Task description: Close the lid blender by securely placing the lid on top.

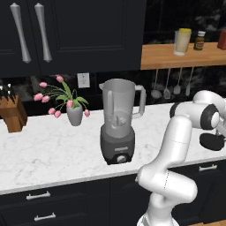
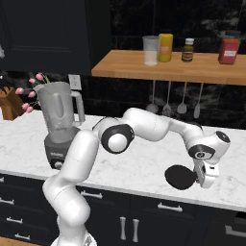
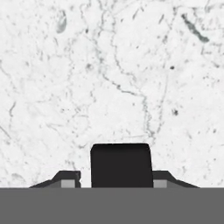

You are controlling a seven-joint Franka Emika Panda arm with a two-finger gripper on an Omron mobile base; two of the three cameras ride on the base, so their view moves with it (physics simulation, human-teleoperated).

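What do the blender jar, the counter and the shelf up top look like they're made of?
The blender jar looks like clear grey plastic or glass: you can see the blades through it. Its base is dark and matte, probably plastic. The counter looks like polished white marble, with grey veins running through it. The shelf looks like warm brown wood with a smooth finish.

Black lid, grey blender, white grey-veined marble counter

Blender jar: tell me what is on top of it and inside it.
Nothing sits on the blender; its rim is open. The lid is off by the gripper, apart from it. Through the translucent wall I make out only a faint blade shape at the bottom.
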